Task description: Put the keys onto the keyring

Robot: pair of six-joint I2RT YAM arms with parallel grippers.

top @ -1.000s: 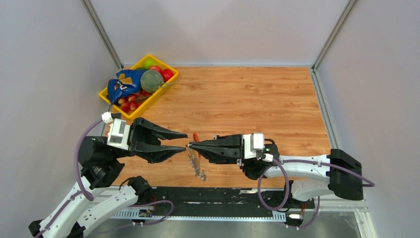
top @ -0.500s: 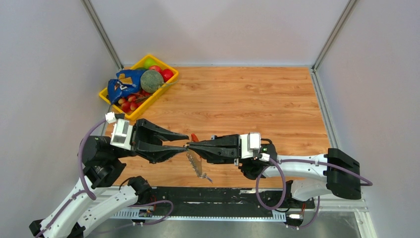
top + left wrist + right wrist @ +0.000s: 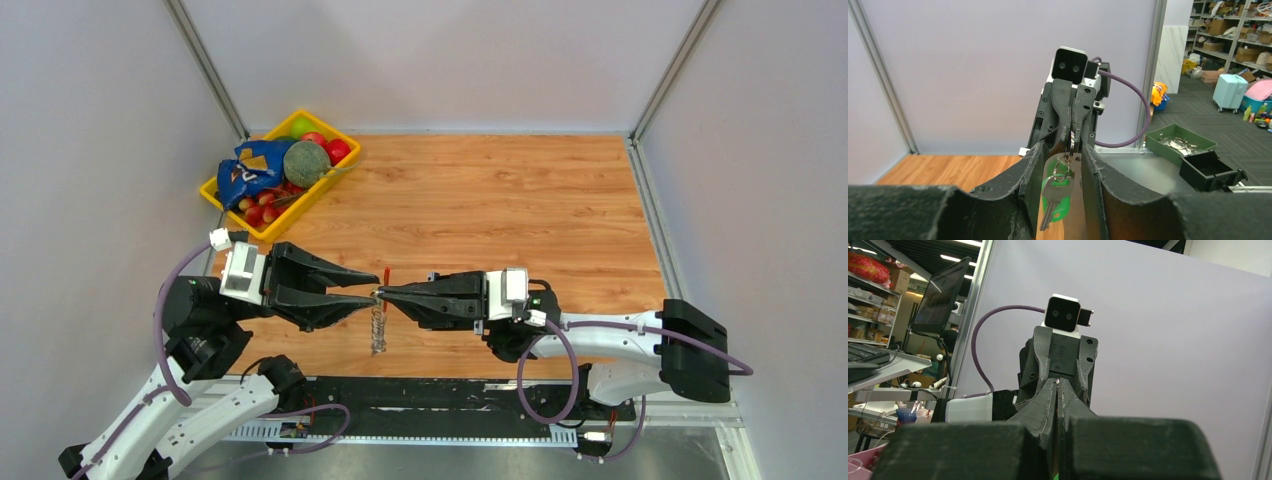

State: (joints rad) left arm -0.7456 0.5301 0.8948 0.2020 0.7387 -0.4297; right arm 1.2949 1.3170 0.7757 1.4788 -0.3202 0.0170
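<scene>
Green key (image 3: pixel 1060 202) seen by left wrist; overhead only keyring (image 3: pixel 378 326).

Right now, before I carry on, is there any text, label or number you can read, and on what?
No text reads clearly in any view.
Blue packet in the yellow bin: yellow print, too blurred.
Green-capped key: no marking legible.
Shelf boxes: too small.

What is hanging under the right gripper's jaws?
The keyring dangles from the shut right gripper, carrying a silver key and a green-capped key, between the left gripper's open jaws. The pinched part is covered.
</scene>
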